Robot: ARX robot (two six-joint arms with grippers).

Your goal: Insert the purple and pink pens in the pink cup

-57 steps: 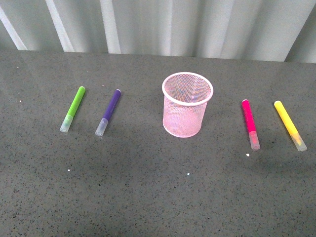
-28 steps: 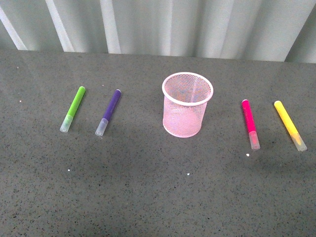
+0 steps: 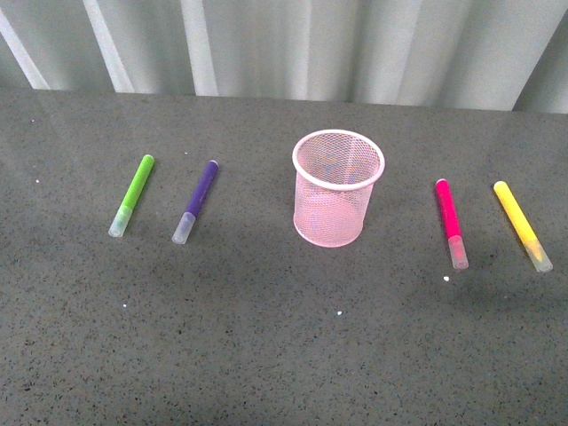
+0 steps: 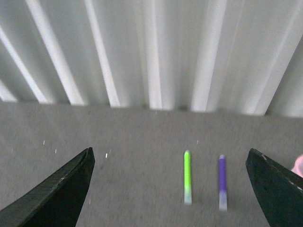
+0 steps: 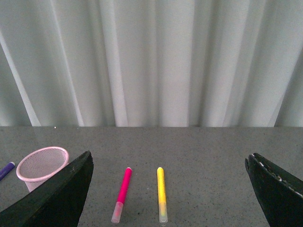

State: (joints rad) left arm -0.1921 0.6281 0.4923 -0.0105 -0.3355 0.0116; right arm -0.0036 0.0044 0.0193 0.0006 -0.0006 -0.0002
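Observation:
The pink cup point(image 3: 338, 187) stands upright in the middle of the dark table, with nothing inside it that I can see. The purple pen point(image 3: 195, 201) lies flat to its left, the pink pen point(image 3: 450, 222) flat to its right. Neither arm shows in the front view. My left gripper point(image 4: 170, 189) is open, high above the table, with the purple pen point(image 4: 222, 182) lying far ahead between its fingers. My right gripper point(image 5: 168, 189) is open too, with the pink pen point(image 5: 121, 194) ahead of it and the cup point(image 5: 42, 166) off to one side.
A lime-green marker point(image 3: 131, 195) lies left of the purple pen; in the left wrist view the green marker point(image 4: 187, 177) is beside it. A yellow marker point(image 3: 522, 224) lies right of the pink pen, the yellow marker point(image 5: 162, 193) also showing in the right wrist view. A white curtain point(image 3: 284, 44) hangs behind the table.

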